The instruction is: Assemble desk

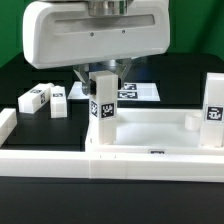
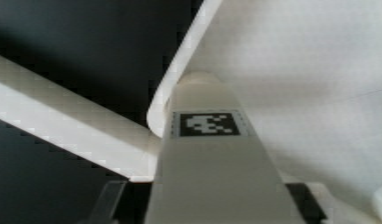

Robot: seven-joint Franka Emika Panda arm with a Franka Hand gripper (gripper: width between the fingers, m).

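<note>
At the desk top's [image 1: 150,156] corner, fingers [image 2: 117,204] tight on upright leg [image 1: 103,112], loose legs [image 1: 36,97] nearby

Marker board [image 1: 143,92] flat on black table [image 1: 30,70].

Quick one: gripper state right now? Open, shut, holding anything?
Gripper: fingers straddle the upright leg at the desk top corner and pinch it.
</note>
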